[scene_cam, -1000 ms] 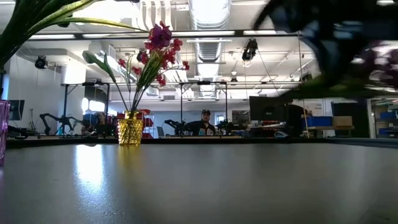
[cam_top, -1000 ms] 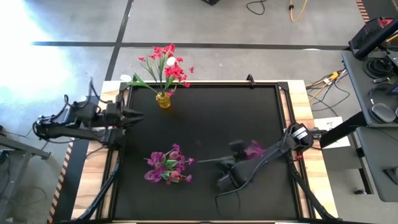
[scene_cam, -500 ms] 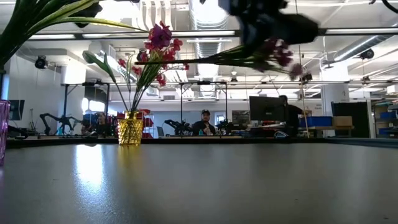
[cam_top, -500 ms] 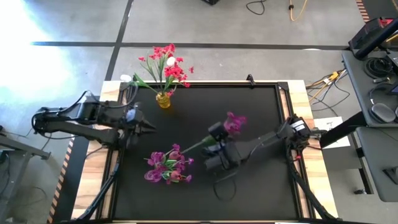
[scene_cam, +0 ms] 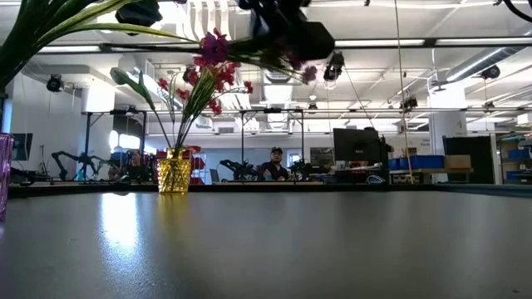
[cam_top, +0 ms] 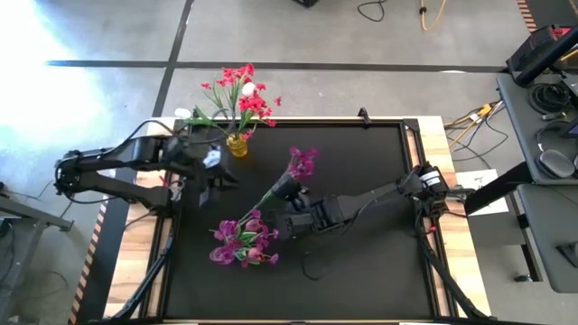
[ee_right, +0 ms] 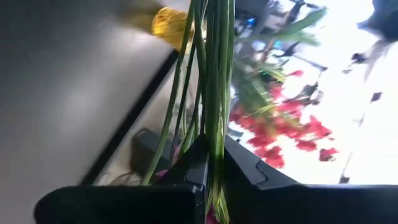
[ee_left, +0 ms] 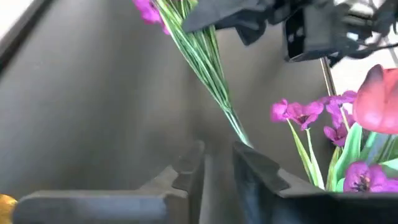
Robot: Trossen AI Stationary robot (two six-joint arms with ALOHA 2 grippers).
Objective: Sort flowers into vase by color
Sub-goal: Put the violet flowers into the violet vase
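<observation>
1. Right hand [cam_top: 282,195]: mid-surface, pinching a purple flower sprig [cam_top: 299,165] by its stems, raised.
2. Left hand [cam_top: 223,181]: left of it, fingers slightly spread, holding nothing.
3. Yellow vase [cam_top: 237,144]: far-left edge, red flowers [cam_top: 244,93].
4. Purple flowers [cam_top: 242,242]: near-left.

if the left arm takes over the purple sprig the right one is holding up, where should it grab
Grip the bare green stems below the right claw, probably coming from the side, across them. The purple sprig hangs tilted in the air, its thin stem end pointing toward the open left claw.
</observation>
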